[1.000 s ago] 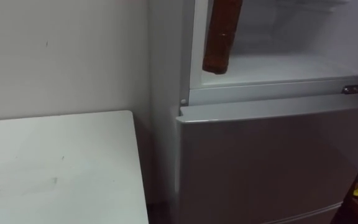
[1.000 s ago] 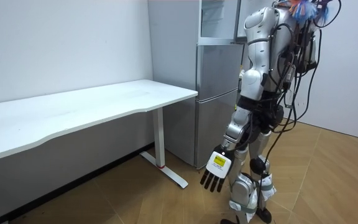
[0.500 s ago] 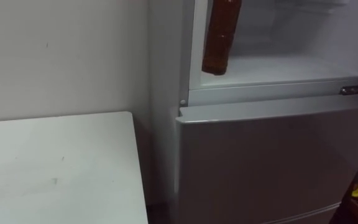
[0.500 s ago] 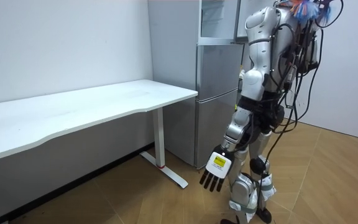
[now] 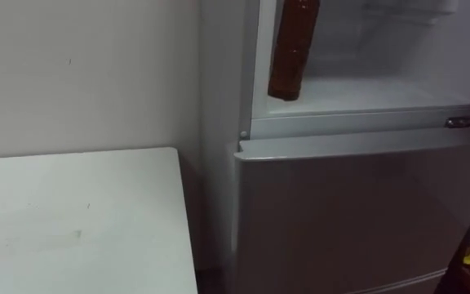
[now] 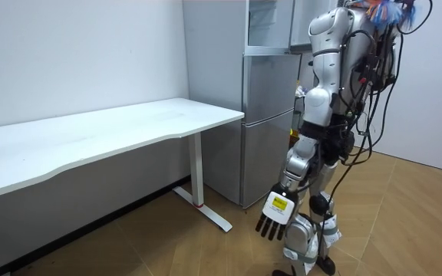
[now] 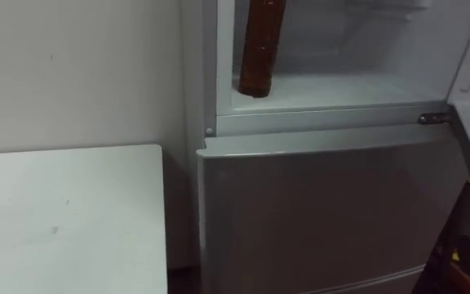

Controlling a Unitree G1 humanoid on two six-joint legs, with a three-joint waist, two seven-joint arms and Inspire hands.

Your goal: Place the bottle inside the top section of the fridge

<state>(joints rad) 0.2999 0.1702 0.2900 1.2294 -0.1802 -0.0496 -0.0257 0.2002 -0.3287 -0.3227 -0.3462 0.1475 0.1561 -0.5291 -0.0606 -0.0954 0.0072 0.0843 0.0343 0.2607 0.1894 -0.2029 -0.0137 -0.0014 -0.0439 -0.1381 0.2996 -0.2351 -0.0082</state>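
**One bottle inside the upper fridge, already set down**

1. Position. The robot stands close before the fridge (image 5: 357, 212), with the white surface (image 5: 72, 237) at its left. The upper compartment (image 5: 382, 90) stands open, and its floor is bare but for the brown bottle.

2. Task item. The brown bottle (image 5: 292, 49) stands nearly upright, slightly tilted, at the left edge of the opening. Its base rests on the front of the compartment floor.

3. Hands. The left hand (image 6: 276, 211) hangs beside the leg, fingers straight and loose, holding nothing. The bottle's top runs past the upper edge of the eye views, but no hand holds it.

4. Hazards, as a judgement:
- The base is close to the front lip and the left frame.
- A knock near the lip could tip the bottle outward onto the floor.
- Placement is already done.
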